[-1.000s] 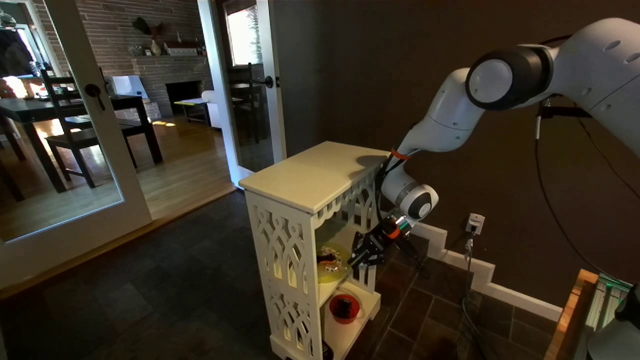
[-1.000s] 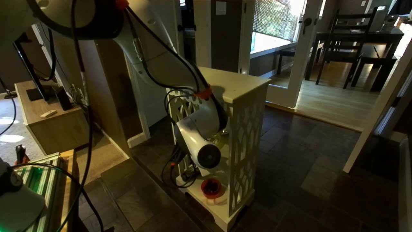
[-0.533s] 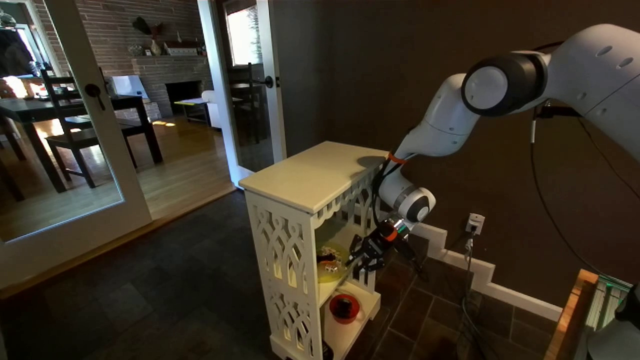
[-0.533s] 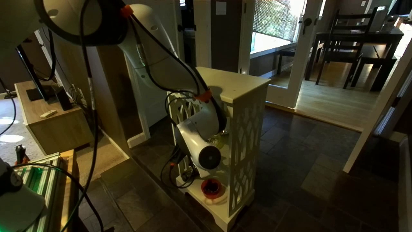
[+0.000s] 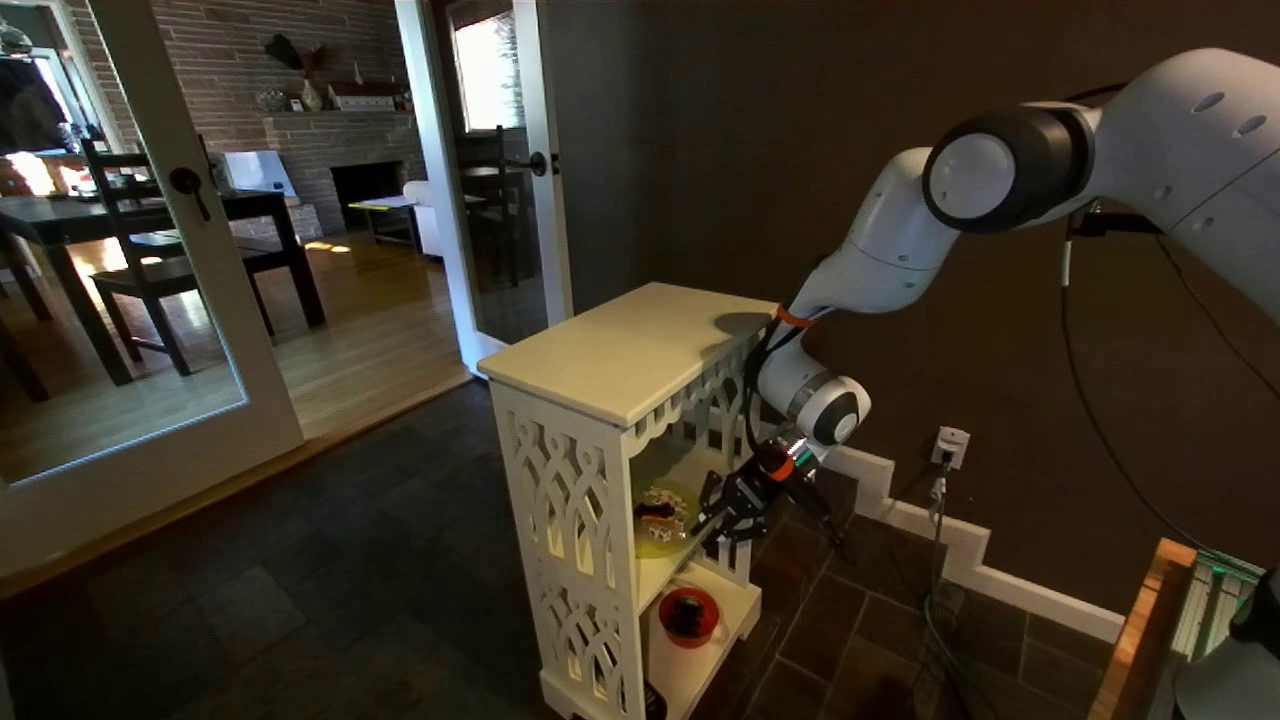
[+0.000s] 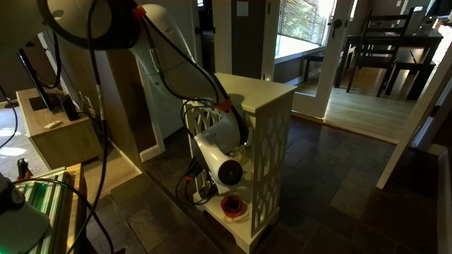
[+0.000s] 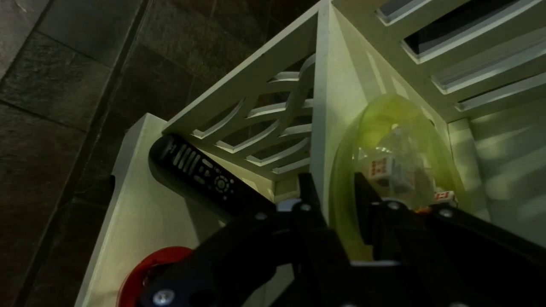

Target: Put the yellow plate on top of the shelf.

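Where the middle tier of the white lattice-sided shelf (image 5: 620, 350) ends in its front edge, one yellow plate (image 7: 375, 132) is set just behind, laden with small white pieces (image 7: 381, 167) marked in red. One black hand (image 7: 335, 187) is positioned at that edge, its fingers parted partway; the plate's rim is shown in the gap, and no clamping is seen. On the bottom tier are placed one red bowl (image 5: 690, 638), near the front edge, and one black remote control (image 7: 213, 175), alongside a side panel.

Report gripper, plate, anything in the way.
Gripper open. Yellow plate on inner tier of white shelf. Clear-wrapped items lie on it; shelf top overhead likely blocks a straight lift.
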